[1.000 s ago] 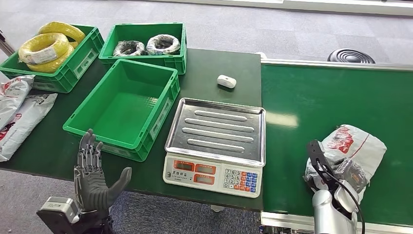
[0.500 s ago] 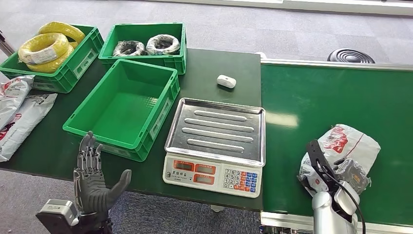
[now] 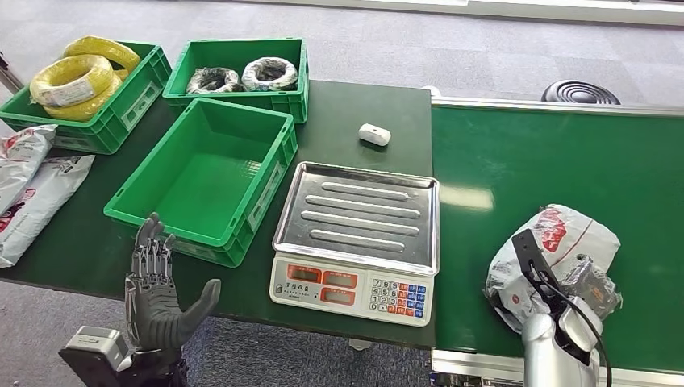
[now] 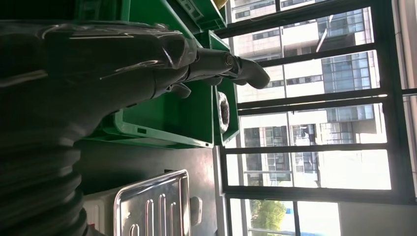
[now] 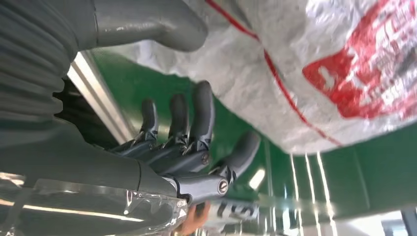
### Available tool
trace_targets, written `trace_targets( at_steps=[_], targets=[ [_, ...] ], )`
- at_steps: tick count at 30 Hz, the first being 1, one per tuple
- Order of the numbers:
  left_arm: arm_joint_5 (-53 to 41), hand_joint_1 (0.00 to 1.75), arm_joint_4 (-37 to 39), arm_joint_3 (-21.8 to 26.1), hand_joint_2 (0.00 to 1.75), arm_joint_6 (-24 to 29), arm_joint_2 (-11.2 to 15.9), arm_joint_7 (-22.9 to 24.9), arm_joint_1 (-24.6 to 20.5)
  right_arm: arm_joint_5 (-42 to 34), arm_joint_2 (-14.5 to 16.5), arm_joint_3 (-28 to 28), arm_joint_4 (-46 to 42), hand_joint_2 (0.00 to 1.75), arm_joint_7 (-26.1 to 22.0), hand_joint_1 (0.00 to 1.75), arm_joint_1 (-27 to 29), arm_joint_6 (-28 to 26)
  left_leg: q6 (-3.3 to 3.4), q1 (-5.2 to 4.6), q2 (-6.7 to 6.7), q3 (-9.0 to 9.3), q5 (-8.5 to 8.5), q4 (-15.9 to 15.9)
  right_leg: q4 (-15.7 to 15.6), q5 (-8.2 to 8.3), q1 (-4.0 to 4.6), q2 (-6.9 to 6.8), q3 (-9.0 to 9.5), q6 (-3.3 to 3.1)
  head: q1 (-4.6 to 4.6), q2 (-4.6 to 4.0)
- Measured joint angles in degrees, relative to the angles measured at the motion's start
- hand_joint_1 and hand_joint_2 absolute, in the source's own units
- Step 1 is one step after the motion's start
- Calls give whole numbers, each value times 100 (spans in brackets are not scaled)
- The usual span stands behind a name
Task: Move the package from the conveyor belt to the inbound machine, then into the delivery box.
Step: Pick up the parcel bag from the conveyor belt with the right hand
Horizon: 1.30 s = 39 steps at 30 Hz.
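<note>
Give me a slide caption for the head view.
Right robot hand is open at the package on the conveyor belt, beside the empty scale.

The scale (image 3: 357, 239) stands between the conveyor belt (image 3: 556, 169) and the empty green crate (image 3: 206, 179), its steel pan bare and open from above. A small white device (image 3: 375, 135) lies on the bench (image 3: 355, 113) just behind the scale. Two loaded crates (image 3: 242, 72) wall the empty crate's far side.

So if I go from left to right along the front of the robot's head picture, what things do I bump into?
White bags → left hand → empty green crate → scale → package on the conveyor belt, with the right hand at it.
</note>
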Motion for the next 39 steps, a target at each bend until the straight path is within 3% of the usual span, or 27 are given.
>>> trace_targets(
  at_steps=[4,9,17,18,21,22,39],
  targets=[
    [32,0,80,5,175,-121,1,-47,-99,-695,-562,-294,1272,175,-819,0,-700,291,5,-10,-5,1,4,2,0,7,-11,-4,5,9,2,0],
    [58,0,180,26,175,-229,3,-68,-213,-730,-1088,-444,2521,175,-749,0,-1357,767,6,-12,-8,2,4,3,0,8,-12,-5,3,11,1,0],
    [56,0,251,42,175,-314,3,-28,-327,-764,-1386,-502,3280,175,-735,0,-1665,1130,5,-10,-7,0,3,2,0,6,-8,-5,2,10,0,0],
    [56,0,251,44,175,-318,3,-22,-330,-769,-1399,-502,3324,175,-738,13,-1685,1150,5,-10,-7,1,3,2,0,6,-8,-5,2,10,1,0],
    [51,0,250,51,175,-322,3,-11,-334,-796,-1417,-504,3418,175,-770,143,-1719,1191,6,-10,-8,3,4,3,0,6,-9,-5,7,11,1,0],
    [49,0,250,52,175,-322,3,-8,-335,-804,-1418,-505,3440,175,-783,174,-1725,1196,6,-10,-8,4,4,3,0,7,-9,-5,8,11,1,0],
    [3,0,210,110,175,-257,3,6,-241,-809,-1447,-505,3531,175,-880,175,-1832,1084,5,-8,-7,3,3,2,0,6,-6,-4,6,10,1,0]
  ],
)
